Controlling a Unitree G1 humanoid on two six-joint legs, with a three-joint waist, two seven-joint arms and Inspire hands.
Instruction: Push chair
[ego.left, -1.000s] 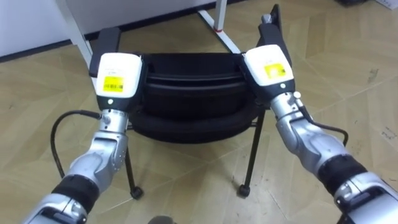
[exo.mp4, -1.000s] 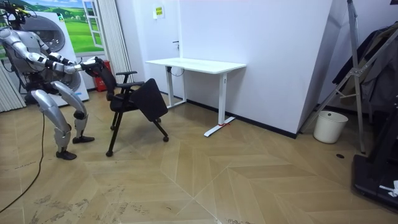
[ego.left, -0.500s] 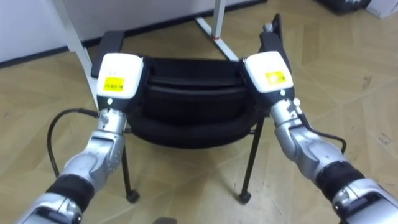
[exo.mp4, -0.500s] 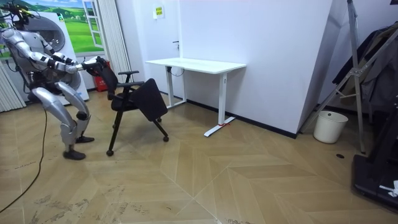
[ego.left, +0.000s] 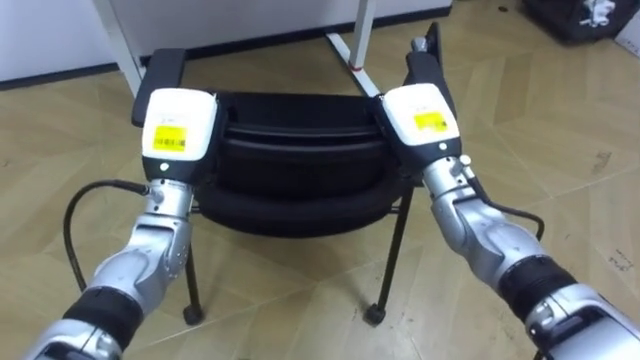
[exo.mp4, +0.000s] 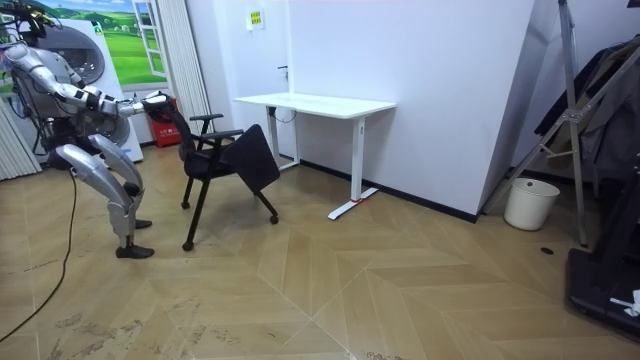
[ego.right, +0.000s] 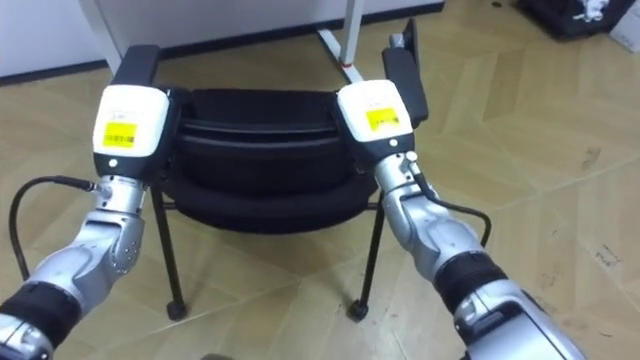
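A black chair (ego.left: 300, 160) stands right before me, its backrest towards me and its seat (exo.mp4: 235, 160) towards the white desk (exo.mp4: 315, 104). My left hand (ego.left: 180, 135) lies against the backrest's left edge and my right hand (ego.left: 420, 120) against its right edge. Their white backs face me, and the fingers are hidden behind the backrest. Both black armrests (ego.left: 160, 70) stick out past my hands. The right eye view has my left hand (ego.right: 132, 120) and right hand (ego.right: 372, 112) on the chair (ego.right: 260, 150) too. In the room view I stand behind the chair with both arms stretched forward.
The desk's white legs (ego.left: 362, 35) rise just beyond the chair, with a flat foot (exo.mp4: 350, 208) on the wooden floor. A white bin (exo.mp4: 525, 203) and a dark rack (exo.mp4: 600, 150) stand at the room view's far right. A red object (exo.mp4: 160, 128) sits just beyond my hands in the room view.
I have stepped forward and the chair has moved with my hands towards the desk, to the room view's right. Both hands stay on the backrest.
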